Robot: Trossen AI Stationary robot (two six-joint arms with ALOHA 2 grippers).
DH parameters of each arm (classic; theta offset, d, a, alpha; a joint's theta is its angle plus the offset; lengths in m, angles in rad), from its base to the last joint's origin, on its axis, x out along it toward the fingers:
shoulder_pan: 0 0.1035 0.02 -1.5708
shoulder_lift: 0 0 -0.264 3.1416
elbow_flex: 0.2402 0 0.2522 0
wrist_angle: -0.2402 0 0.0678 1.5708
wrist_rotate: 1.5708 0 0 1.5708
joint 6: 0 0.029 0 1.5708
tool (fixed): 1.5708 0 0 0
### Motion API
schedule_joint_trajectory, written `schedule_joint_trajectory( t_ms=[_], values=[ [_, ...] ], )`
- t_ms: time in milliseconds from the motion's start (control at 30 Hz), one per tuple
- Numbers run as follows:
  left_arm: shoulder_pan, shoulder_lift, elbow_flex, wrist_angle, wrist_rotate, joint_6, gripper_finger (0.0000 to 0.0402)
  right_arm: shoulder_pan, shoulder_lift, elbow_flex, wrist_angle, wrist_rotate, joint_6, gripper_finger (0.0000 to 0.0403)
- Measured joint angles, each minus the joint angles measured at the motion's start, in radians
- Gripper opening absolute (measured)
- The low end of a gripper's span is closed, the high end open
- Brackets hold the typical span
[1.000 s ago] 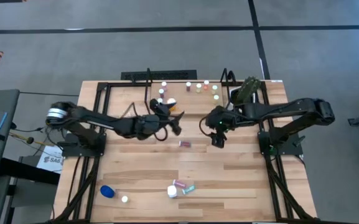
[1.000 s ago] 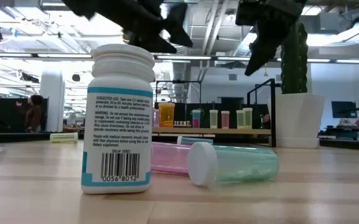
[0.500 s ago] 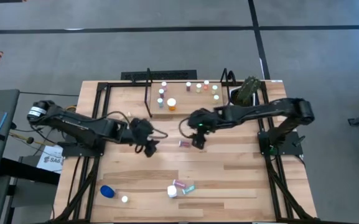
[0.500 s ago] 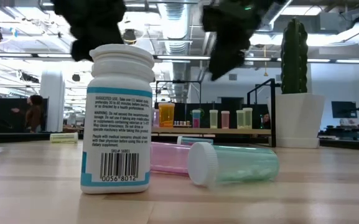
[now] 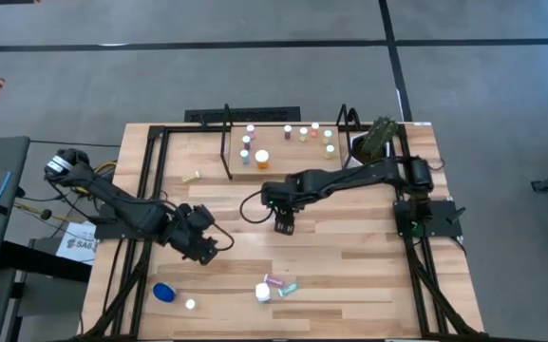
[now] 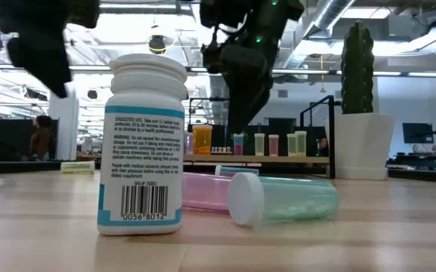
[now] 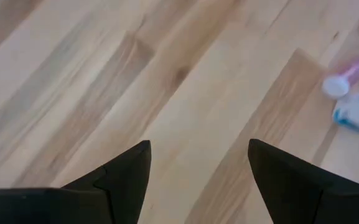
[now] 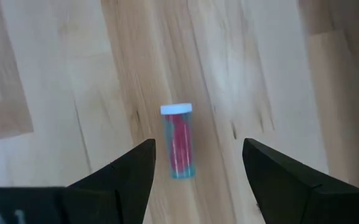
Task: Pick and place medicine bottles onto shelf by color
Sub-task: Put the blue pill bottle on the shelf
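Observation:
A small vial (image 8: 178, 143) with a white cap and a pink-red body lies on its side on the table. My right gripper (image 5: 283, 222) hangs open above it, one finger on either side, not touching; in the high view the gripper hides it. My left gripper (image 5: 204, 247) is open and empty over bare table at the left middle. The shelf (image 5: 297, 163) stands at the far edge with several bottles upright on it, among them an orange one (image 5: 262, 160). A white bottle (image 5: 263, 293), a pink vial (image 5: 274, 281) and a teal vial (image 5: 289, 288) are near the front edge.
A blue bottle (image 5: 164, 293) and a small white-capped one (image 5: 190, 304) are at the near left. A yellow-green vial (image 5: 192, 177) lies left of the shelf. A potted cactus (image 5: 376, 138) stands at the far right. Black frame rods run along both table sides.
My left gripper has gone from in front of the shelf toward the table's near left, empty. My right gripper has gone toward the table's left and now stands over the small pink-red vial, which has stayed where it was.

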State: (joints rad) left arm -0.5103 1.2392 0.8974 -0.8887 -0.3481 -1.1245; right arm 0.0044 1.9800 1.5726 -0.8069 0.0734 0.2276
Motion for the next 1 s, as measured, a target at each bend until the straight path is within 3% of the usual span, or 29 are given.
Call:
schedule_joint_trajectory(
  t_ms=[400,1000],
  values=[
    [-0.119,0.0,0.0,-0.02,-0.024,-0.135,0.0256,0.008,0.125,0.062,0.008,0.0,-0.022,0.0265],
    [-0.131,0.0,0.0,-0.019,-0.057,-0.148,0.0256,-0.007,0.136,0.024,0.062,0.003,-0.034,0.0265]
  ],
)
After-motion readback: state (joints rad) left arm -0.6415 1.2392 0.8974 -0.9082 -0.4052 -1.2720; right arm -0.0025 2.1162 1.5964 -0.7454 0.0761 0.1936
